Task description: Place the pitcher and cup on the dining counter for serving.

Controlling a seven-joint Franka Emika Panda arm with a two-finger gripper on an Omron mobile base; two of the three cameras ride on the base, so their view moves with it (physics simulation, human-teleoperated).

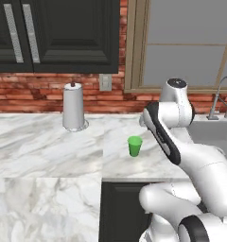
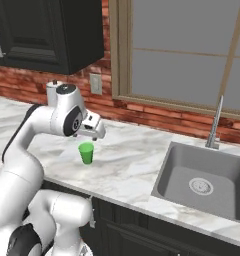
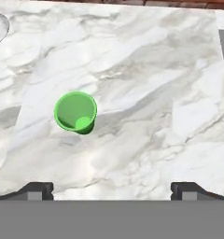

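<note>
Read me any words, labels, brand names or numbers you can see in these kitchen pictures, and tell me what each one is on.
No readable text anywhere.
Green cup: plain, no print.
Paper-towel roll: blank white.
Wall outlet plate: no marking legible.
Dark upper cabinets, marble counter, sink: no labels or numbers.

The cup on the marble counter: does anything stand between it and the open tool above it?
Nothing visible does. The cup stands alone and upright on the counter, with the open tool above it, off to one side.
</note>
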